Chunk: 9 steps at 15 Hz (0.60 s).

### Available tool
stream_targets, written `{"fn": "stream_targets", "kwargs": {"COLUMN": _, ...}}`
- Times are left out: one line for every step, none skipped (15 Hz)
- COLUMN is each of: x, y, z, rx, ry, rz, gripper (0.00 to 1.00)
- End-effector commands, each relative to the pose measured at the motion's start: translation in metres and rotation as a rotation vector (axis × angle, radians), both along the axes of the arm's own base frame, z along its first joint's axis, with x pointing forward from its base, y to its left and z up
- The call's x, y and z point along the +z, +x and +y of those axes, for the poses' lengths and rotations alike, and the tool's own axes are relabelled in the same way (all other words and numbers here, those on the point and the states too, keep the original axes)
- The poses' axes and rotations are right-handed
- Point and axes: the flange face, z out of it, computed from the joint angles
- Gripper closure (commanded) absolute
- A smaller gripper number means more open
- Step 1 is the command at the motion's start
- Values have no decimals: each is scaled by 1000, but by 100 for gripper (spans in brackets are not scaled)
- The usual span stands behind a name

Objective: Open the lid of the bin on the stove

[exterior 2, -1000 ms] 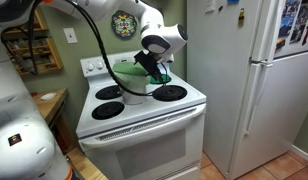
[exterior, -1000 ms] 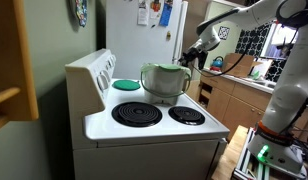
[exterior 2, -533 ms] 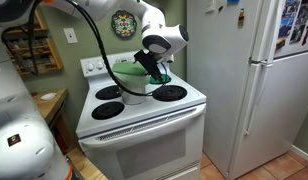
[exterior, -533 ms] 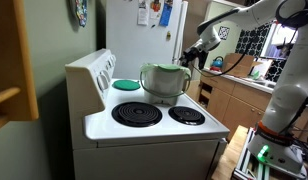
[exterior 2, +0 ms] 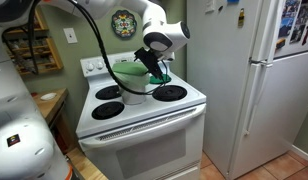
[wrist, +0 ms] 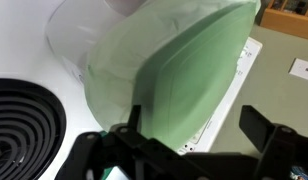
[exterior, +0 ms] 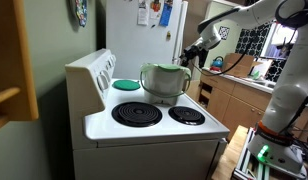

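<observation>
White fridge [exterior: 129, 45] (papers [exterior: 147, 13] on door)

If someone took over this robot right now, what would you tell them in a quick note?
Gripper: jaws open, straddling the edge of the round sage-green plastic lid; contact unclear.
The small pale cream-grey plastic bin sits between the burners of the white electric stove.
Done: gripper at the lid, which looks tilted up.
Left: swing the lid fully open.

Both exterior views are soft, low in detail and evenly lit indoors. The wrist view is blurred, its sage-green plastic lid [wrist: 184, 90] pale and washed out.
</observation>
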Motion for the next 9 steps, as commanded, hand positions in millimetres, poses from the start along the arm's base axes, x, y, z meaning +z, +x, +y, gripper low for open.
{"fn": "stream_targets", "kwargs": {"x": -5, "y": 4, "z": 2, "rx": -27, "ry": 2, "rz": 58, "gripper": 0}}
{"fn": "stream_targets", "kwargs": {"x": -6, "y": 4, "z": 3, "rx": -31, "ry": 2, "rz": 70, "gripper": 0}}
{"fn": "stream_targets", "kwargs": {"x": -7, "y": 5, "z": 3, "rx": -40, "ry": -6, "rz": 81, "gripper": 0}}
{"fn": "stream_targets", "kwargs": {"x": -8, "y": 6, "z": 3, "rx": -51, "ry": -9, "rz": 91, "gripper": 0}}
{"fn": "stream_targets", "kwargs": {"x": -8, "y": 6, "z": 2, "rx": -58, "ry": -14, "rz": 99, "gripper": 0}}
{"fn": "stream_targets", "kwargs": {"x": -9, "y": 7, "z": 1, "rx": -66, "ry": -23, "rz": 104, "gripper": 0}}
{"fn": "stream_targets", "kwargs": {"x": -10, "y": 7, "z": 1, "rx": -71, "ry": -26, "rz": 110, "gripper": 0}}
{"fn": "stream_targets", "kwargs": {"x": -11, "y": 7, "z": 1, "rx": -73, "ry": -26, "rz": 118, "gripper": 0}}
{"fn": "stream_targets", "kwargs": {"x": -11, "y": 6, "z": 1, "rx": -72, "ry": -24, "rz": 124, "gripper": 0}}
